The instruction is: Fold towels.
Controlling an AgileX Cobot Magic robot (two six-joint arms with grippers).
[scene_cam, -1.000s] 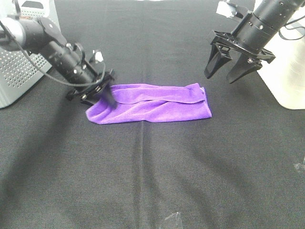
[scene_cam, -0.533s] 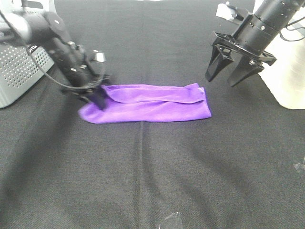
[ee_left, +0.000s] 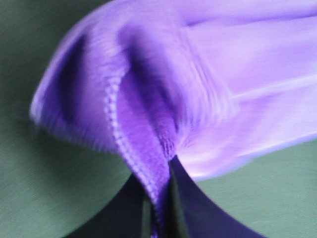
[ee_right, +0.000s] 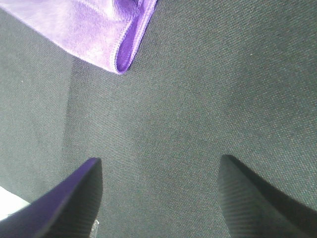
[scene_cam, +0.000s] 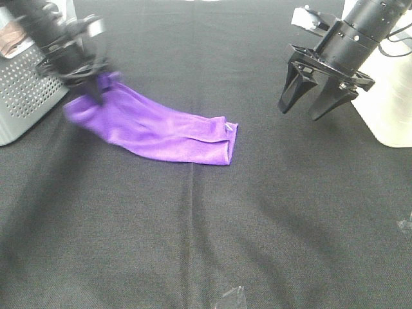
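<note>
The purple towel (scene_cam: 154, 129) is folded into a long strip that slopes from the raised left end down to the black table. My left gripper (scene_cam: 90, 87) is shut on the towel's left end and holds it up near the grey crate; the left wrist view shows the hem (ee_left: 129, 144) pinched between the fingertips. My right gripper (scene_cam: 308, 106) is open and empty, hovering above the table to the right of the towel's free end (ee_right: 124, 47).
A grey perforated crate (scene_cam: 22, 90) stands at the far left. A white container (scene_cam: 389, 96) stands at the right edge. Clear scraps (scene_cam: 232, 297) lie near the front edge.
My left gripper has pulled the towel's left end up and far to the left, dragging the whole strip leftward across the table. The right gripper has stayed in place, open.
</note>
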